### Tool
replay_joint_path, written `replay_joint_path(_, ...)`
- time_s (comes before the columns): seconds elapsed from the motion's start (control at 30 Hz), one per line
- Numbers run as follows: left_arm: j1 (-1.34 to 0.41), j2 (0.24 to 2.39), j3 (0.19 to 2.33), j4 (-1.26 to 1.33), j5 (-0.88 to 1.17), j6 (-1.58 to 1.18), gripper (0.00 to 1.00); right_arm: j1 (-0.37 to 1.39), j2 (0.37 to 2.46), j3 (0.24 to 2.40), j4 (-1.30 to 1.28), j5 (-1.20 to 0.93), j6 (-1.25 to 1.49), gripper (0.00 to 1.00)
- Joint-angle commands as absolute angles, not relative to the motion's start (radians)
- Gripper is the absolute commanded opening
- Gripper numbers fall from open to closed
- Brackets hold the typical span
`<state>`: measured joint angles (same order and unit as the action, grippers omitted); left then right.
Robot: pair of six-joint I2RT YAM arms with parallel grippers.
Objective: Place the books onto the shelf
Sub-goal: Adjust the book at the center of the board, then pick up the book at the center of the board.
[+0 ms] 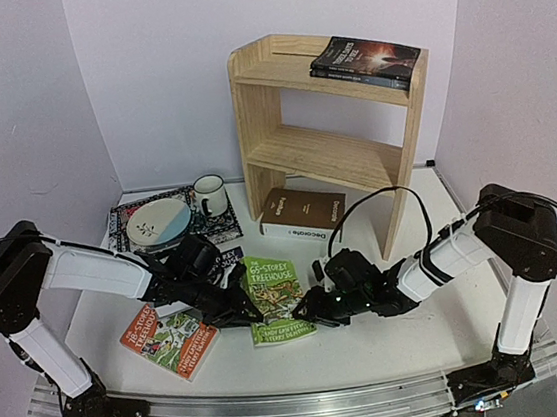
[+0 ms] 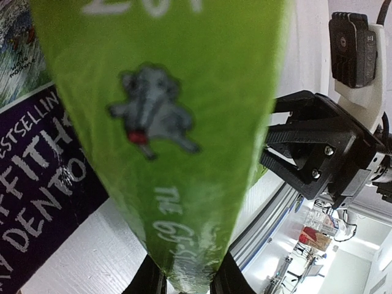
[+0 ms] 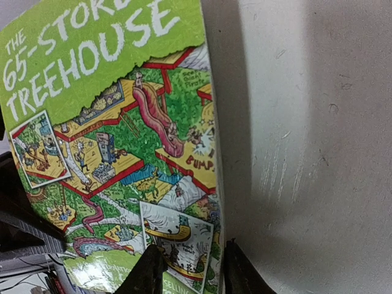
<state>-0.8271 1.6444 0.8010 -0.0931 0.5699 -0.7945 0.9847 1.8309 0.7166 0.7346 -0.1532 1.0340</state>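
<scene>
Both arms meet on the green book (image 1: 275, 294) at the front of the counter (image 1: 394, 341).

My left pincer (image 2: 185, 280) is clenched on the book's spine. My right pincer (image 3: 193, 272) straddles the opposite edge near a corner, a finger on each side, but I cannot tell whether it grips. The book sits in front of the shelf (image 1: 323, 153), not on it. Two dark books (image 1: 367, 60) lie on the top board, a brown-and-white book (image 1: 302, 214) lies at the shelf's foot, and an orange book (image 1: 170, 340) lies left of the green one.

On the shelf (image 1: 323, 153) the lower board lies open; dark books (image 1: 365, 61) take the top board's right end. A brown book (image 1: 304, 211) blocks its foot. A green book (image 1: 277, 299) and an orange book (image 1: 170, 340) crowd the surface's (image 1: 394, 341) front edge.
</scene>
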Motion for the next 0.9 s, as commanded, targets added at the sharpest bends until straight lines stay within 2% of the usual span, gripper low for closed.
replay_joint_path(0.0, -0.826, 1.638, 0.798, 0.055, 0.607, -0.817, 0.21, 0.992, 1.867, 0.718, 0.686, -0.190, 1.028, 0.32)
replay_joint_path(0.33, -0.817, 1.620, 0.793, 0.057, 0.569, -0.826, 0.30, 0.991, 1.865, 0.718, 0.688, -0.206, 1.025, 0.29)
replay_joint_path(0.67, -0.816, 1.603, 0.771, 0.096, 0.530, -0.868, 0.28, 0.999, 1.857, 0.717, 0.691, -0.211, 1.023, 0.27)
replay_joint_path(0.77, -0.817, 1.607, 0.774, 0.103, 0.535, -0.874, 0.23, 1.000, 1.858, 0.715, 0.695, -0.216, 1.023, 0.27)
replay_joint_path(0.87, -0.816, 1.611, 0.777, 0.114, 0.550, -0.874, 0.25, 1.000, 1.858, 0.713, 0.702, -0.219, 1.023, 0.27)
